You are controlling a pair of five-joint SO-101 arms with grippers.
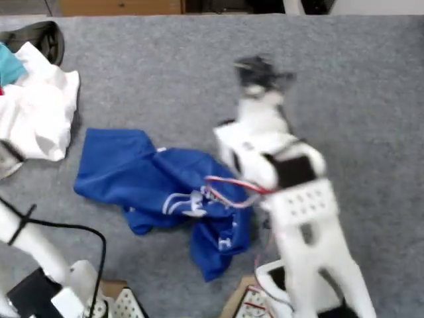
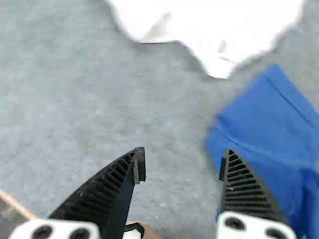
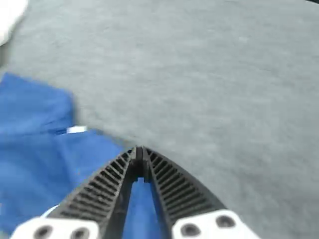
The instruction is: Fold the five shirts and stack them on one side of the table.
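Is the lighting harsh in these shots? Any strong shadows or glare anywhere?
High view: soft, even light, with only a faint shadow along the blue shirt edges. Left wrist view: the white shirt glares bright, its folds barely showing. Right wrist view: the grey table is evenly lit, no glare.

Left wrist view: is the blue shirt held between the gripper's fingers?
No, the left gripper stands open over the grey table, and the blue shirt lies beside one finger, not between them.
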